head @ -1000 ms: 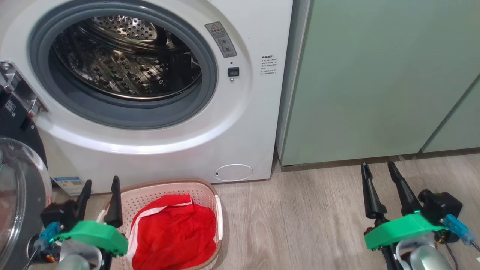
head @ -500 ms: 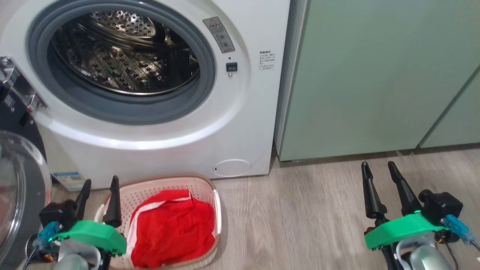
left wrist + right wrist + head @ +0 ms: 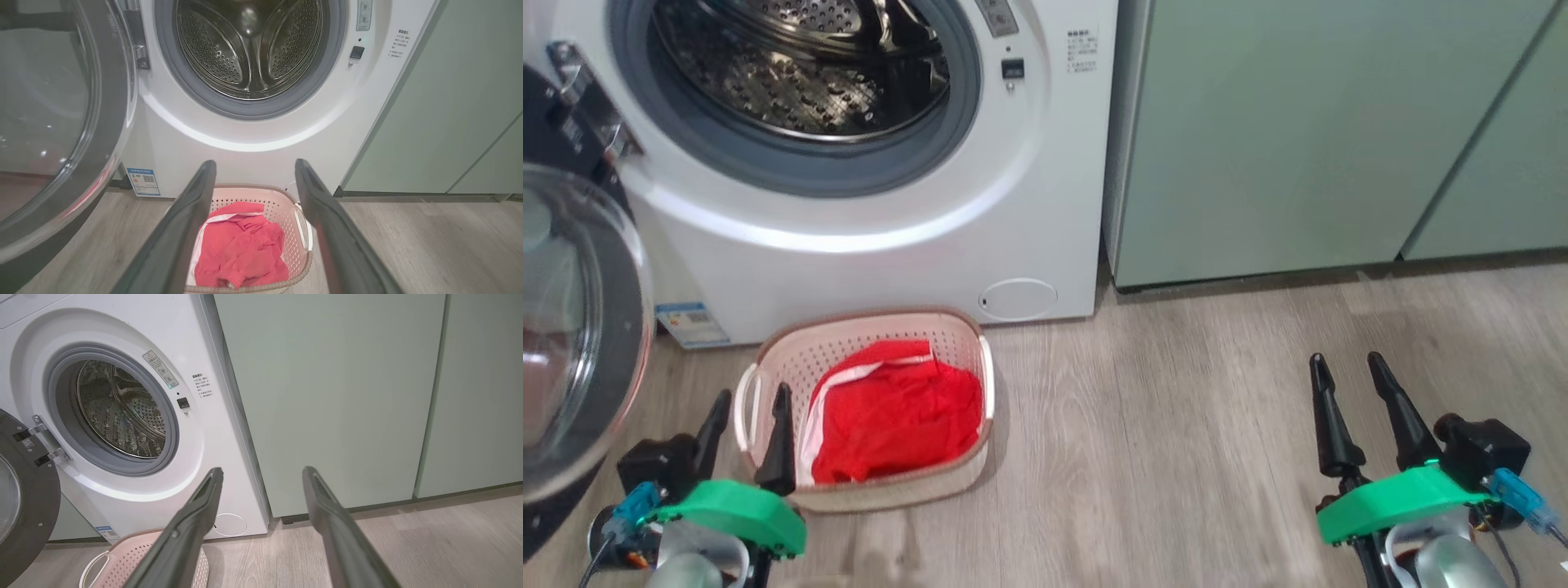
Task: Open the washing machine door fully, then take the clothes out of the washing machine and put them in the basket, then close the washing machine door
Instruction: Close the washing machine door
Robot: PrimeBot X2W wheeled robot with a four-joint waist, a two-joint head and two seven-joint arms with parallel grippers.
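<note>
My left gripper (image 3: 753, 394) hovers with fingers apart and empty at the near left corner of the basket (image 3: 866, 320). The basket sits on the floor (image 3: 1176, 449) just in front of the washer (image 3: 849, 245), with the clothes (image 3: 898, 416) inside it. The door (image 3: 572, 327) stands open at left. My right gripper (image 3: 1344, 359), fingers also apart and empty, is well right of the basket.

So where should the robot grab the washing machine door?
Probably the washing machine door by its black rim at the free edge, far from the hinge, coming from the left with the left gripper: the glass bowl bulges, too rounded to pinch.
</note>
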